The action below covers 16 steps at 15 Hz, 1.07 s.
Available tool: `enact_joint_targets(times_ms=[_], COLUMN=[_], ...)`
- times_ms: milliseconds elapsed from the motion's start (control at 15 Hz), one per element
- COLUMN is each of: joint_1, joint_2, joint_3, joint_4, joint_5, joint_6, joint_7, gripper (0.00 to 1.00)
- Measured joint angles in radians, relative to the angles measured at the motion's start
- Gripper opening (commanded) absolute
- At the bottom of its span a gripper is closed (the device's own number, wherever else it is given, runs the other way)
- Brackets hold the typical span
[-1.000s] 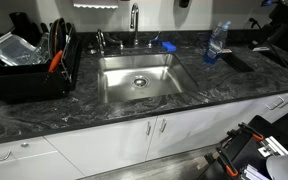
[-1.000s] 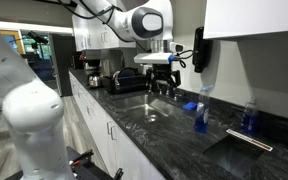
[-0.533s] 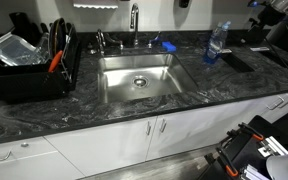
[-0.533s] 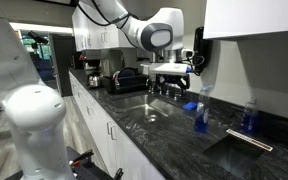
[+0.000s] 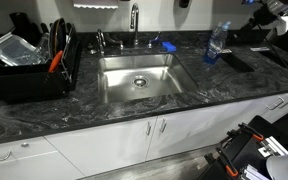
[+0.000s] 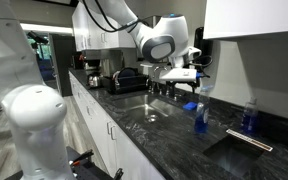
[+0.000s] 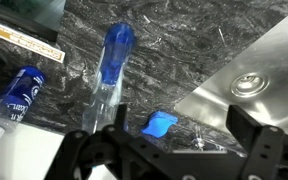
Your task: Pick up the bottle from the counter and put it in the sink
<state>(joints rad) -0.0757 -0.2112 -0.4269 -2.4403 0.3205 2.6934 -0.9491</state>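
Note:
The bottle (image 5: 216, 42) is slim and clear with a blue cap. It stands upright on the dark marbled counter (image 5: 84, 108), to the side of the steel sink (image 5: 112, 92). It also shows in an exterior view (image 6: 201, 110) and in the wrist view (image 7: 112, 68). My gripper (image 6: 185, 78) hangs open and empty in the air to the side away from the sink, short of the bottle and above it. In the wrist view the gripper (image 7: 179, 138) has its jaws wide apart with nothing between them. The sink's drain (image 7: 248, 85) shows at right.
A small blue scrubber (image 7: 160, 124) lies on the counter by the sink. A second bottle with blue liquid (image 6: 248, 115) stands beyond the task bottle, beside a dark mat (image 5: 239, 61). A black dish rack (image 5: 24, 68) fills the counter's far side. The faucet (image 5: 134, 20) rises behind the sink.
The arm has swung towards the bottle. The gripper stays open. The bottle has not moved.

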Motion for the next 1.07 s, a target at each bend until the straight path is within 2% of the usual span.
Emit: enact_joint_targets(times_ms=[133,667,867,1067], joint_1=[0.0,0.001,0.0,-0.006], joint_2=[0.032,0.035,0.046,0.09], joint_3=[0.0,0.002,0.013,0.037], joint_4=[-0.001,-0.001,-0.001,0.002], joint_5=[0.008,0.006,0.003,-0.047], joint_6=[0.069,0.078,0.138,0.24], joint_7=[0.012,0.028,0.123,0.307], gripper=[1.0,1.0,1.0,1.0])
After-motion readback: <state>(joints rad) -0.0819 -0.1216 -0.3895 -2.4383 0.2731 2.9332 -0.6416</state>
